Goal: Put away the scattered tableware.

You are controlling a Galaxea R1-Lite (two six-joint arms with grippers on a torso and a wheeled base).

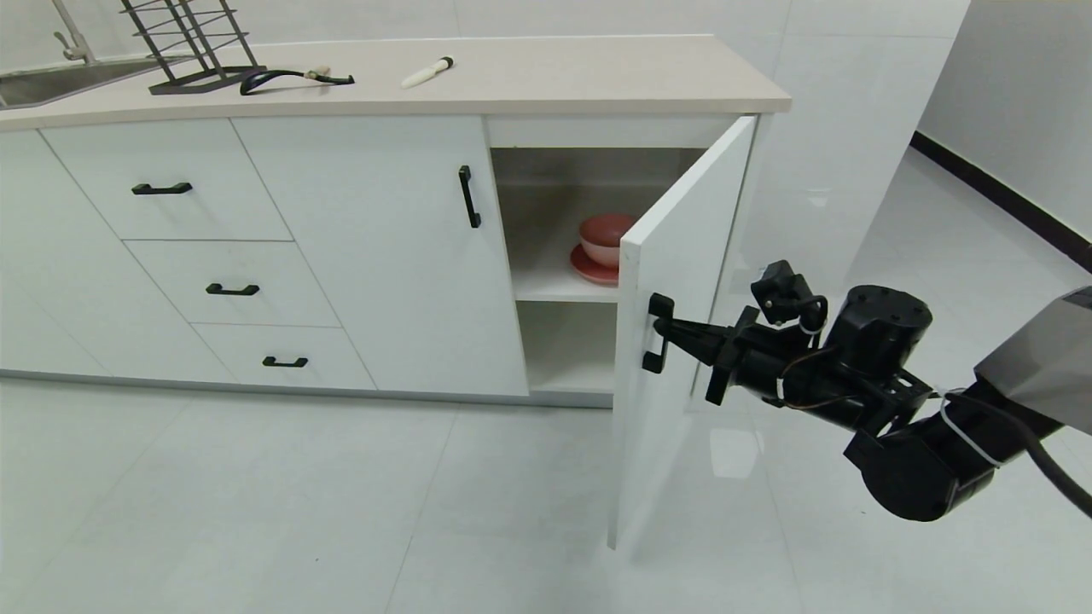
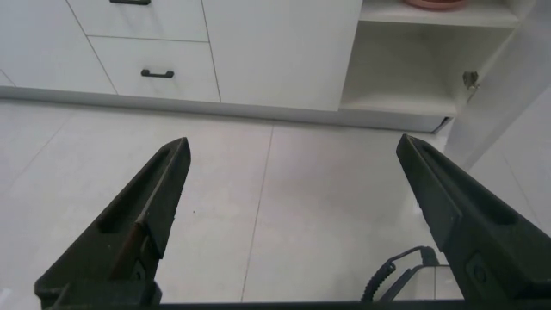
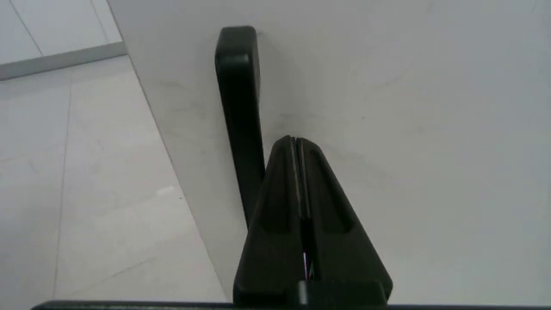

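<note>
A pink bowl [image 1: 604,237] sits on a red plate [image 1: 591,268] on the upper shelf of the open cabinet; the plate's edge [image 2: 435,3] also shows in the left wrist view. On the counter lie a white-handled knife [image 1: 426,72] and a black utensil [image 1: 290,78]. My right gripper [image 1: 670,327] is shut, its joined fingertips [image 3: 297,164] against the open cabinet door [image 1: 682,281] right beside its black handle [image 3: 237,112]. Whether they hook the handle I cannot tell. My left gripper [image 2: 293,159] hangs open over the floor, holding nothing.
A black wire rack [image 1: 192,47] stands on the counter [image 1: 554,77] by the sink [image 1: 51,81]. Closed drawers [image 1: 213,264] and a closed door [image 1: 384,256] lie left of the open compartment. The lower shelf [image 1: 567,367] is bare. White floor tiles spread in front.
</note>
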